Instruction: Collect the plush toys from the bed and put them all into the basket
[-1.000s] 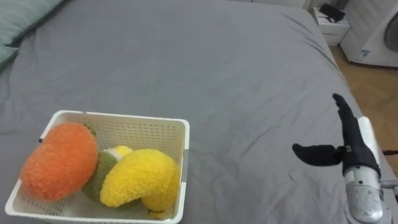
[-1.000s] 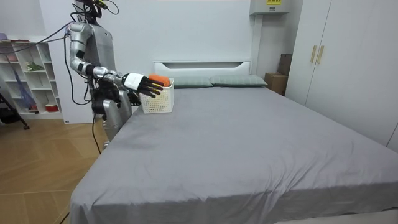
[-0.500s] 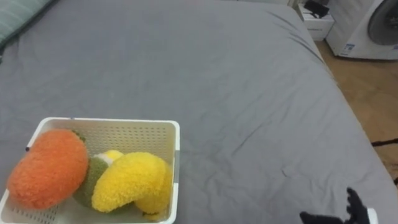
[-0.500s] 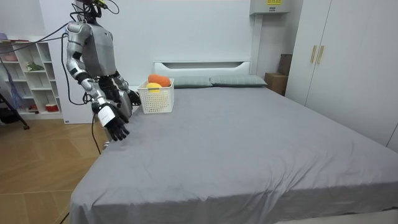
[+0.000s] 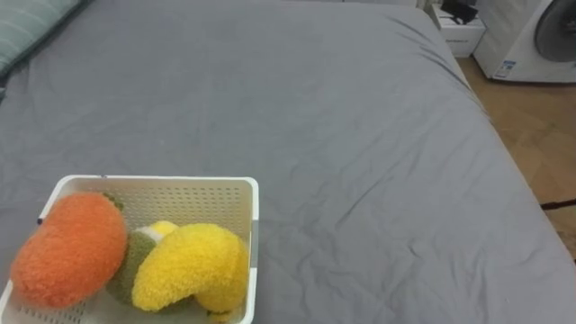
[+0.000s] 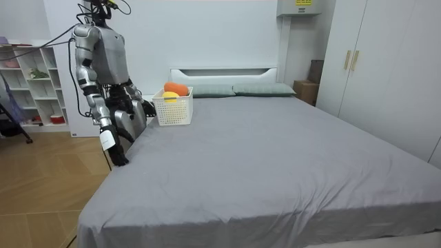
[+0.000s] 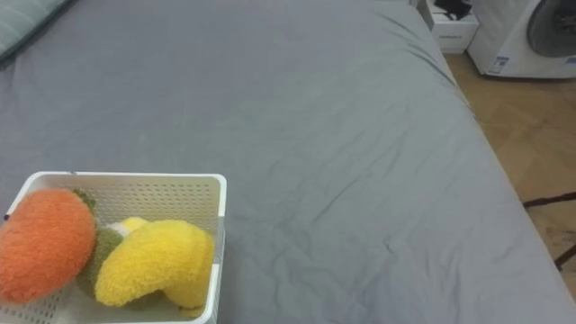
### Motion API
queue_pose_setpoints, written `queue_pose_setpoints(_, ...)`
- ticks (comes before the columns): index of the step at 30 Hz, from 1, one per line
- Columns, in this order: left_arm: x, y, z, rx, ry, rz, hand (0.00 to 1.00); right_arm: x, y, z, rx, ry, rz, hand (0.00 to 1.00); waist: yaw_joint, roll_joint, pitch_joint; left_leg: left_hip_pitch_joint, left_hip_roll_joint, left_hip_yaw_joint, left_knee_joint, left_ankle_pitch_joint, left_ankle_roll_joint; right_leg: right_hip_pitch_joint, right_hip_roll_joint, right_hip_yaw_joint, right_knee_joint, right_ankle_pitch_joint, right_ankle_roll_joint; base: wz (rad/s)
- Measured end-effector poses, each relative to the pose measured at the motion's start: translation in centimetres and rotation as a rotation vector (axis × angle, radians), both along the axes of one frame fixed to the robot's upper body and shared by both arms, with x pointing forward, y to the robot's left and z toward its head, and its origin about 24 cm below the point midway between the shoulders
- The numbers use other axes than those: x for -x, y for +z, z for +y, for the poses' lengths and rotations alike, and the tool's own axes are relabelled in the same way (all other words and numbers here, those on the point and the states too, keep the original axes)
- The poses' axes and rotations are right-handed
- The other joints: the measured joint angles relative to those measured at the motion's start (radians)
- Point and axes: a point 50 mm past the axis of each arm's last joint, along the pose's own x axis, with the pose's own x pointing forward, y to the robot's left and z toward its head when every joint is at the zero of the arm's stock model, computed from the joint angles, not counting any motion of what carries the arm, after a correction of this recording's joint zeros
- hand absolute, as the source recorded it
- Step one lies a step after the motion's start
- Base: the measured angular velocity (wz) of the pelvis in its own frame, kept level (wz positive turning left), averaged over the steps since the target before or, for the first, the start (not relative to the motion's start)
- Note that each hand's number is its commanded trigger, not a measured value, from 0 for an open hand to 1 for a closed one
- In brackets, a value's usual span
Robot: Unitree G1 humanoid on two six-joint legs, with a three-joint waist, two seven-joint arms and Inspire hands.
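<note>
The white perforated basket (image 5: 162,182) sits on the grey bed (image 5: 360,135) at the near left of the eye views, close to the edge where the robot stands. It holds 3 plush toys. An orange one (image 5: 70,249) bulges over the left rim. A yellow crescent-shaped one (image 5: 191,267) leans against the right wall. A green and white one (image 5: 137,259) is wedged between them and mostly covered. The sheet around the basket is lightly creased.

A striped pillow (image 5: 31,31) lies at the far left corner. Past the bed's far right side are a wooden floor (image 5: 531,126), a small white cabinet (image 5: 459,36) with something dark on top, and a washing machine (image 5: 531,40).

In the room view the robot stands upright at the bed's side on the room view's left, near the headboard (image 6: 224,72), facing across the mattress with the basket just beside it. Its right hand (image 6: 118,156) hangs straight down beside the bed's edge, below the mattress top, looking released and holding nothing. Its left hand (image 6: 142,107) is a dark shape at waist height near the basket; I cannot tell whether it is released or clenched. White shelves (image 6: 31,83) stand behind the robot, and a wardrobe (image 6: 386,69) is on the room view's right.
</note>
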Motion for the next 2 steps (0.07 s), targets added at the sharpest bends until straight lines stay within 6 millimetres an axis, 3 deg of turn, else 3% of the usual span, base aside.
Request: queue_pose_setpoints(2, -0.09, -0.09, -0.18, 0.006, 0.002, 0.002, 0.00, 0.08, -0.03, 0.02, -0.001, 0.000, 0.002, 0.00, 0.001, 0.002, -0.0014, 0.000, 0.000, 0.000, 0.000, 0.000, 0.000, 0.000, 0.000, 0.000, -0.001, 0.000, 0.000, 0.00)
